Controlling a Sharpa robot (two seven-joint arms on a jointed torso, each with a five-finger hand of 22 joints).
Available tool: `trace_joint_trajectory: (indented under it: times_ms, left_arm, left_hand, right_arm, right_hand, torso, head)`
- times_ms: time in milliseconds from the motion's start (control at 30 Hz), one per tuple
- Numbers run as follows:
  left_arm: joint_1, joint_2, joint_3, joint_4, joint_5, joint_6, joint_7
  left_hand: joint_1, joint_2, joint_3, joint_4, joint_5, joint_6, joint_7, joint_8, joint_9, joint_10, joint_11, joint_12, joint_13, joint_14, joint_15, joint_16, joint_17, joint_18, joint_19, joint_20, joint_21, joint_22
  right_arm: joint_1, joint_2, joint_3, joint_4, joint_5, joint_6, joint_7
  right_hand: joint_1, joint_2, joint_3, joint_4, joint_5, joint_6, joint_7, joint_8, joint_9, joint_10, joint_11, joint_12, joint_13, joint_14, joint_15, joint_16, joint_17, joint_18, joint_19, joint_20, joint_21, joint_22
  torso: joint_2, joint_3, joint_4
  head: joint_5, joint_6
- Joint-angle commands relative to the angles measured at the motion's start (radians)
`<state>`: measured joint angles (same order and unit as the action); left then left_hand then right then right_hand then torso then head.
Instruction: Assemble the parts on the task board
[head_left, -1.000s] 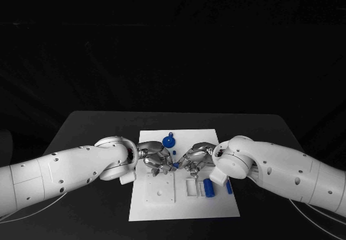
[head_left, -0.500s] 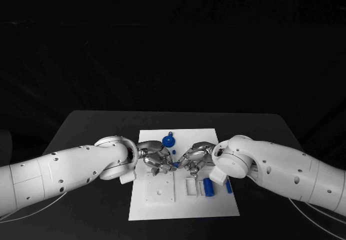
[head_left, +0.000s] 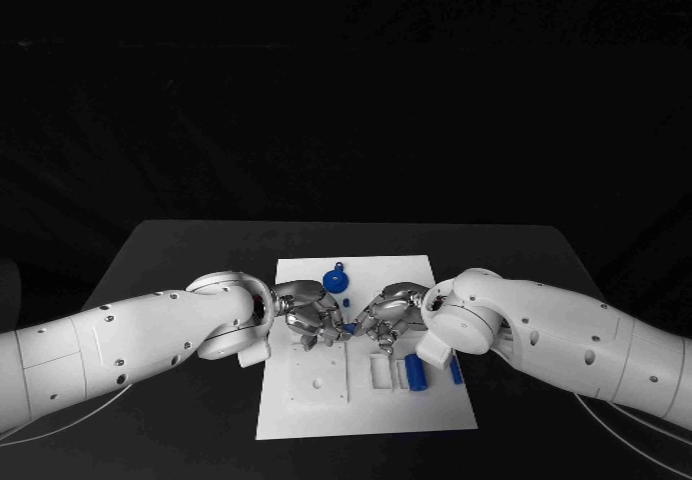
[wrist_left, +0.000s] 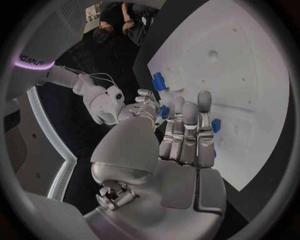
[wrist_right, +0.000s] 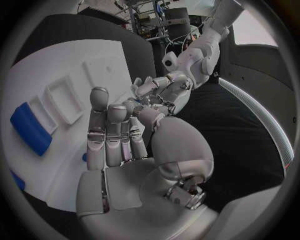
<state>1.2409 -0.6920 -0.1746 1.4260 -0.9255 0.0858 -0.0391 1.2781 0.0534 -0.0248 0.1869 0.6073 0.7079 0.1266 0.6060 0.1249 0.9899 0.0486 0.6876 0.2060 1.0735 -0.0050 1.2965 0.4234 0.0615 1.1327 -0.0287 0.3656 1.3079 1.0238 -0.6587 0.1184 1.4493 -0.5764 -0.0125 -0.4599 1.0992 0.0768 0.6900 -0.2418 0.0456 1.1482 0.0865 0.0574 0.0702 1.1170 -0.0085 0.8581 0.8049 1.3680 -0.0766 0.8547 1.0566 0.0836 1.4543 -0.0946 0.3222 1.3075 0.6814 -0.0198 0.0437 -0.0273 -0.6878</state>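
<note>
The white task board (head_left: 433, 410) lies in the middle of the black table. Over its middle my left hand (head_left: 315, 318) and right hand (head_left: 389, 315) meet fingertip to fingertip. A small blue part (head_left: 351, 328) sits between them. In the left wrist view my left hand (wrist_left: 181, 135) is part open near that small blue part (wrist_left: 164, 111), with the right hand (wrist_left: 142, 100) close against it. In the right wrist view my right hand (wrist_right: 119, 135) has its thumb drawn in beside straight fingers, and what it grips is hidden.
A round blue part (head_left: 336, 281) lies on the far end of the board. A blue block (head_left: 417, 373) and a blue bar (head_left: 456, 372) sit near its right edge beside a raised white frame (head_left: 382, 374). The same blue block (wrist_right: 30, 127) shows in the right wrist view.
Both hands stay together over the board's middle. The right hand has held still. The loose parts have not moved.
</note>
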Motion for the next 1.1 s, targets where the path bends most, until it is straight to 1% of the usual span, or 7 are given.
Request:
trace_joint_trajectory:
  times_ms: [33,367,633,767,933,1000,1100]
  left_arm:
    - [0.002,0.008,0.003,0.004,0.005,-0.014,0.019]
    - [0.002,0.010,0.003,0.001,0.010,-0.021,0.024]
    - [0.002,0.012,0.003,0.000,0.013,-0.028,0.025]
    - [0.002,0.013,0.003,0.000,0.014,-0.029,0.025]
    - [0.002,0.014,0.003,-0.001,0.016,-0.025,0.024]
    - [0.002,0.015,0.003,-0.001,0.017,-0.022,0.024]
    - [0.002,0.016,0.003,-0.001,0.019,-0.019,0.025]
  left_hand:
    - [-0.002,0.010,0.006,0.001,0.004,0.000,-0.005,-0.003,0.000,0.004,0.004,-0.005,0.000,0.001,-0.001,0.001,0.000,0.014,0.007,0.003,-0.002,0.013]
    - [-0.001,0.013,0.021,-0.001,0.026,0.002,-0.005,-0.006,-0.001,0.003,0.004,-0.007,-0.001,-0.001,-0.001,0.001,0.000,0.013,0.005,0.003,-0.003,0.014]
    - [-0.014,0.000,0.020,0.010,0.018,-0.003,-0.002,-0.016,-0.006,0.003,0.005,-0.006,0.000,-0.001,0.001,0.000,0.001,0.014,0.007,0.004,-0.004,0.013]
    - [-0.023,-0.002,0.013,0.023,0.001,-0.007,0.001,-0.021,-0.009,0.003,0.007,-0.004,0.001,0.000,0.002,0.000,0.001,0.015,0.008,0.005,-0.005,0.013]
    - [-0.021,-0.002,0.012,0.030,0.001,-0.007,0.001,-0.025,-0.014,0.002,0.007,-0.003,0.002,0.000,0.002,-0.001,0.002,0.016,0.009,0.005,-0.006,0.012]
    - [-0.012,0.000,0.016,0.034,0.040,-0.004,0.001,-0.028,-0.017,0.000,0.007,-0.004,0.002,0.000,0.002,-0.001,0.003,0.016,0.009,0.005,-0.008,0.013]
    - [-0.010,-0.003,0.019,0.034,0.054,-0.004,0.001,-0.028,-0.018,0.000,0.007,-0.004,0.001,-0.001,0.002,-0.001,0.004,0.016,0.009,0.005,-0.008,0.013]
  right_arm:
    - [-0.002,0.006,-0.002,0.006,0.003,0.032,0.005]
    - [-0.002,0.010,-0.003,0.005,0.003,0.032,0.003]
    - [-0.002,0.012,-0.004,0.003,0.003,0.035,0.003]
    - [-0.002,0.013,-0.004,0.003,0.003,0.035,0.003]
    - [-0.002,0.014,-0.005,0.003,0.003,0.034,0.003]
    - [-0.002,0.015,-0.005,0.003,0.003,0.033,0.003]
    - [-0.002,0.015,-0.005,0.003,0.003,0.032,0.003]
  right_hand:
    - [0.001,0.009,0.002,-0.006,0.002,0.005,0.000,0.007,0.002,0.001,-0.005,0.005,-0.001,0.005,0.000,0.005,0.001,0.012,0.000,-0.004,0.007,0.031]
    - [0.001,0.010,0.001,-0.008,0.002,0.005,0.000,0.007,0.001,0.001,-0.005,0.005,-0.001,0.005,0.000,0.005,0.003,0.012,-0.001,-0.004,0.011,0.031]
    - [0.001,0.010,0.001,-0.008,0.002,0.005,0.000,0.007,0.001,0.001,-0.005,0.005,-0.001,0.005,0.000,0.005,0.003,0.012,-0.001,-0.004,0.011,0.031]
    - [0.001,0.010,0.001,-0.008,0.002,0.005,0.000,0.007,0.001,0.001,-0.005,0.005,-0.001,0.005,0.000,0.005,0.003,0.012,-0.001,-0.004,0.011,0.031]
    - [0.001,0.010,0.001,-0.008,0.002,0.005,0.000,0.007,0.001,0.001,-0.005,0.005,-0.001,0.005,0.000,0.005,0.003,0.012,-0.001,-0.004,0.011,0.031]
    - [0.001,0.010,0.001,-0.008,0.002,0.005,0.000,0.007,0.001,0.001,-0.005,0.005,-0.001,0.005,0.000,0.005,0.003,0.012,-0.001,-0.004,0.011,0.031]
    - [0.001,0.010,0.001,-0.008,0.002,0.005,0.000,0.007,0.001,0.001,-0.005,0.005,-0.001,0.005,0.000,0.005,0.003,0.012,-0.001,-0.004,0.011,0.031]
  torso:
    - [0.000,0.0004,0.0003]
    - [0.000,0.0005,0.0006]
    - [0.000,0.0003,0.0005]
    - [0.000,0.0007,0.0008]
    - [0.000,0.0006,0.0007]
    - [0.000,0.0007,0.0003]
    - [0.000,0.0009,0.0000]
  head:
    - [0.000,-0.005]
    - [-0.002,-0.007]
    - [-0.001,-0.007]
    - [-0.001,-0.006]
    - [-0.001,-0.006]
    - [-0.001,-0.007]
    - [-0.001,-0.007]
